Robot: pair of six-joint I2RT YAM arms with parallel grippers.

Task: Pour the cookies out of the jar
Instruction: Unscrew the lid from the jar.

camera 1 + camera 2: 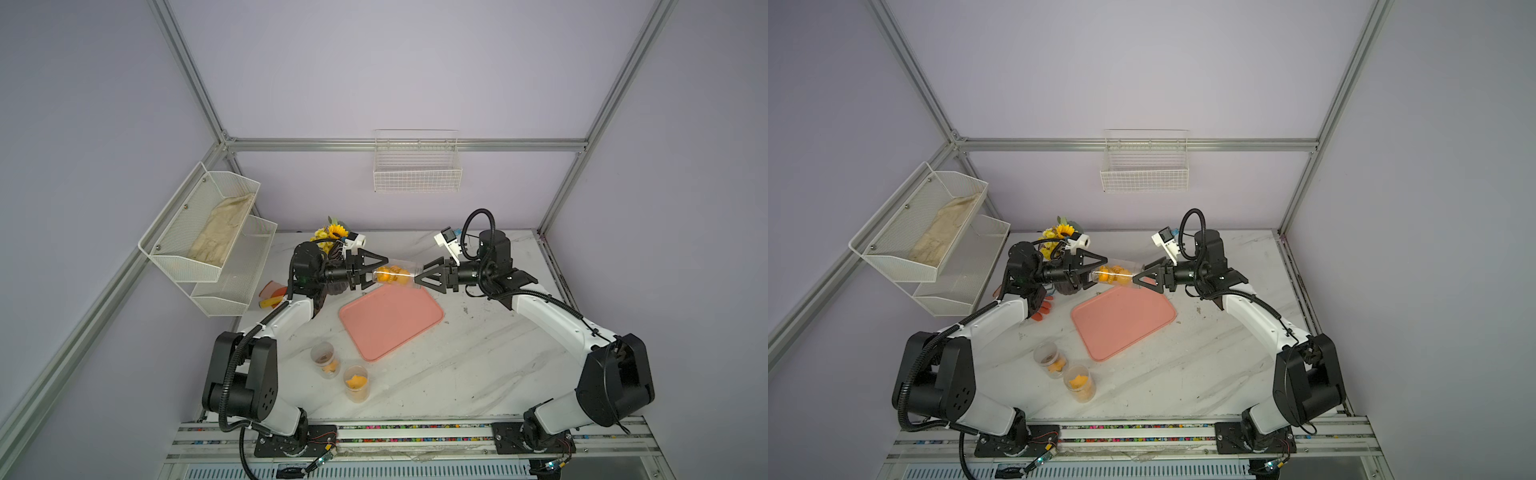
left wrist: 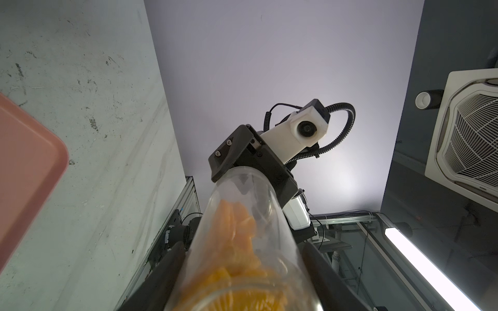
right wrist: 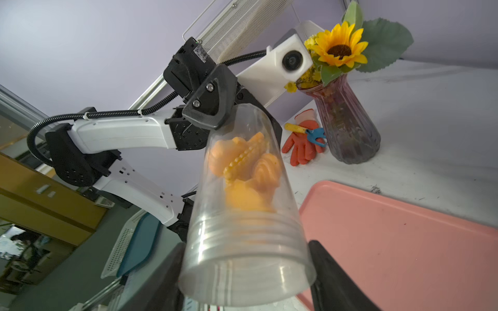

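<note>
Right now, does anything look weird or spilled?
Nothing has spilled. The odd thing is the jar: it lies sideways in the air, gripped at one end by the left gripper and at the other by the right gripper, near the pink tray. The cookies sit inside.

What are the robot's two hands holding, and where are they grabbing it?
Both hold one clear jar of cookies, lying sideways in the air. The left gripper clamps its closed bottom end, the right gripper its threaded mouth end.
</note>
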